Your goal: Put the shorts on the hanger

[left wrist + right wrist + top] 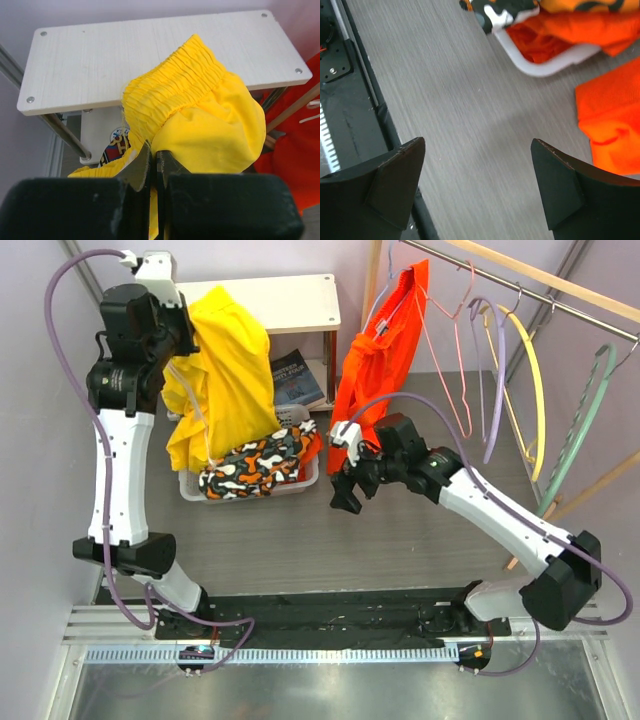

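One grey wood-grain table surface [400, 540], with two white-and-black arms rising from its near edge. One clothes rail [520, 285] crosses the far right corner. One white rectangular shelf board [290, 295] stands at the far edge, left of centre. One pair of bright yellow fabric shorts [235, 370] is lifted clear of the table at the far left. The shorts hang by the gathered elastic waistband in front of the shelf board and above the basket, well apart from the rail. One orange garment [385, 350] hangs from the rail's left end. One white plastic basket [300, 480] sits below the shorts and holds one multicoloured patterned cloth [250, 470]. Four bare hangers are on the rail, left to right: one thin pale pink hanger [440, 360], one lilac hanger [497, 390], one yellow hanger [537, 390] and one green hanger [580, 420]. One book [298, 380] lies under the shelf board. The left gripper [154, 155] has its fingers pressed together, clamped on the yellow fabric. The right gripper [477, 165] has its fingers wide apart, holding nothing, over bare surface just right of the basket.
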